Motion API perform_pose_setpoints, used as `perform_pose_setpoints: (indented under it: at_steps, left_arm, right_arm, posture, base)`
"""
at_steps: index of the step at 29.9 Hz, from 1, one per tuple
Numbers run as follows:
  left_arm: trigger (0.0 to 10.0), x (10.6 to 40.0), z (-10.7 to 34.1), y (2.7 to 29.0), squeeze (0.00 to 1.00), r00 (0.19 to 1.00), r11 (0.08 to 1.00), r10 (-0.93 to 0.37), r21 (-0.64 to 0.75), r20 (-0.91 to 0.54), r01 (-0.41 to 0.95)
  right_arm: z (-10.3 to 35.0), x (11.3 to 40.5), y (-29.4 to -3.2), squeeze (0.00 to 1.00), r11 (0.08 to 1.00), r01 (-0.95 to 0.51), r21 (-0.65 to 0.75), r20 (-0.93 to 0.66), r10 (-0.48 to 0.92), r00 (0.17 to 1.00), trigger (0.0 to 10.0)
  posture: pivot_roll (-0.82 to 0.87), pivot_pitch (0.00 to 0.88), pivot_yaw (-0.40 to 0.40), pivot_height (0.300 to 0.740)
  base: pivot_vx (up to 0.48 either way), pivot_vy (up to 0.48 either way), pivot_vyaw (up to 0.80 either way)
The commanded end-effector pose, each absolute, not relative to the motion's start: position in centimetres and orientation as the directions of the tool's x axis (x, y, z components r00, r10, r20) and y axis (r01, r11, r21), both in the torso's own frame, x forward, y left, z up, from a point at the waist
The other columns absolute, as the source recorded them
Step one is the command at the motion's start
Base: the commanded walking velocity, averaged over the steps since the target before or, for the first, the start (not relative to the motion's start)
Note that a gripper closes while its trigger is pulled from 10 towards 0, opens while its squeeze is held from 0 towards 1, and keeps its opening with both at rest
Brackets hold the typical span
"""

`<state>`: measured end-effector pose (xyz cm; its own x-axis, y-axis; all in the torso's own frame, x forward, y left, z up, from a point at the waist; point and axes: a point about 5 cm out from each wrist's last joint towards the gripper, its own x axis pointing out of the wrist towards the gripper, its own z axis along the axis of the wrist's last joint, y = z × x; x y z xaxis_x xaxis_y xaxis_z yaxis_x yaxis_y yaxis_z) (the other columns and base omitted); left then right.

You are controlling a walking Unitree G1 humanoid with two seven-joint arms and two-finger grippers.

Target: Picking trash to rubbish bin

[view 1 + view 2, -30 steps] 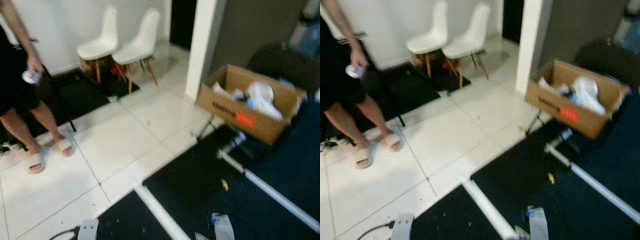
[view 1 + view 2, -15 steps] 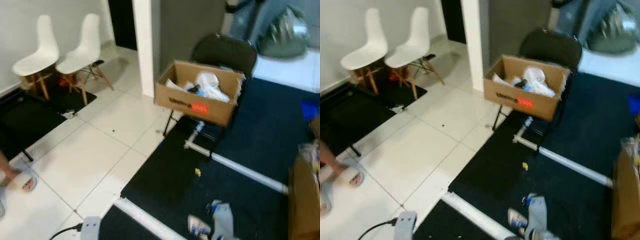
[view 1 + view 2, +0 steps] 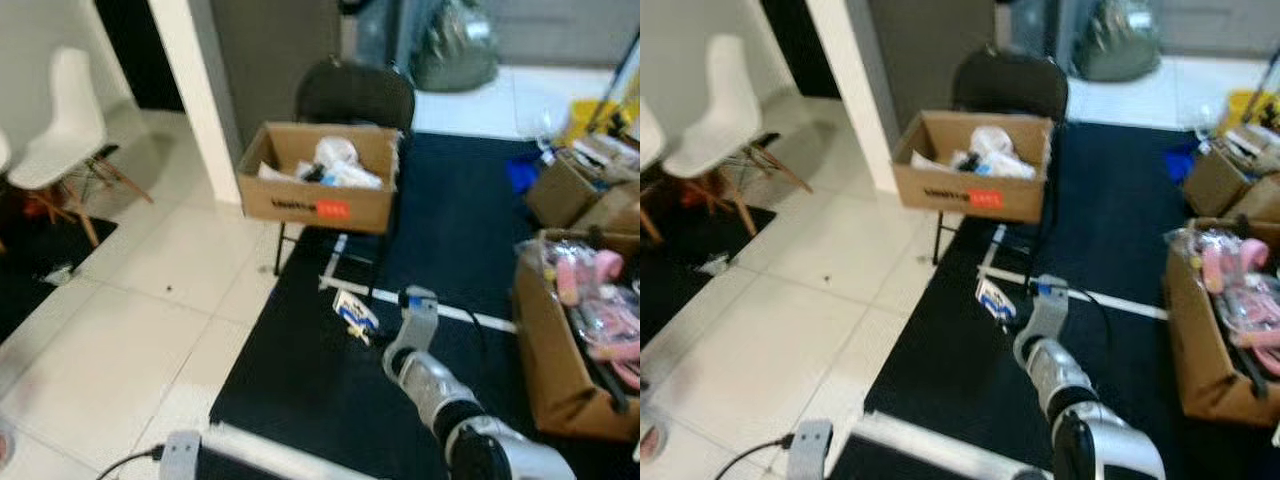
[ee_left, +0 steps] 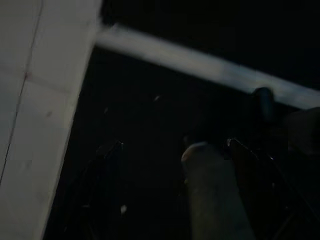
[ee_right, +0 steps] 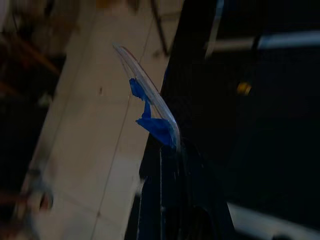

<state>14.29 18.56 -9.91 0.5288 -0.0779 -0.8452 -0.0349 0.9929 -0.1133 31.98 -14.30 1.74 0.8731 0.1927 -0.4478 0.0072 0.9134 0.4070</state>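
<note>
Trash piece, left eye view: flat white-and-blue packet (image 3: 354, 311) pinched at the tip of my right end effector (image 3: 366, 322), held over the black mat (image 3: 300, 370), well short of the rubbish box (image 3: 318, 186).
Rubbish box, left eye view: open cardboard carton resting on a black chair (image 3: 355, 96), already holding white crumpled waste.
Risk, left eye view: I judge the grip shallow; a swing of my arm while I walk could shake the packet loose onto the mat.
Right eye view: same layout; a second carton (image 3: 1220, 330) with pink items stands on my right, near my arm's path; brushing it could knock the packet out.
Left wrist view: very dark; my left end effector (image 4: 165, 165) hangs idle over mat and a pale strip (image 4: 200, 62), fingers apart, nothing between them.
Right wrist view: thin clear-edged wrapper (image 5: 150, 105) with blue print, seen edge-on, clamped at one end only between my black fingers (image 5: 170, 190); stiff, light, likely to flutter or slide.
</note>
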Motion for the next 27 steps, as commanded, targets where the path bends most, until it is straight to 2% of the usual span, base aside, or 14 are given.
perform_pose_setpoints:
  at_steps: [1,7,14,27]
  left_arm:
    - [10.0,13.8,-10.0,18.9,0.0,0.521,0.992,-0.065,-0.11,-0.851,-0.056]
    - [10.0,13.6,-10.1,19.0,0.0,0.518,0.992,-0.064,-0.111,-0.853,-0.062]
    - [10.0,13.5,-10.1,19.2,0.0,0.515,0.992,-0.067,-0.114,-0.854,-0.059]
    - [10.0,13.6,-10.1,19.0,0.0,0.514,0.991,-0.078,-0.122,-0.854,-0.051]
  right_arm:
    - [1.9,32.1,-13.9,0.0,0.903,-0.001,0.43,-0.429,0.205,0.879,10.0]
    - [2.6,32.6,-13.2,0.0,0.9,-0.036,0.435,-0.399,0.228,0.888,10.0]
    - [2.6,32.6,-12.8,0.0,0.903,-0.072,0.424,-0.384,0.252,0.888,10.0]
    - [2.7,32.6,-12.6,0.0,0.902,-0.097,0.421,-0.374,0.27,0.887,10.0]
  posture:
    - [0.02,0.013,0.102,0.74]
    - [0.02,0.015,0.101,0.74]
    - [0.02,0.019,0.103,0.74]
    - [0.02,0.02,0.1,0.74]
  base:
    - [0.0,0.0,-0.8]
    - [0.0,0.0,-0.7]
    - [0.185,0.0,0.0]
    - [0.328,0.0,0.0]
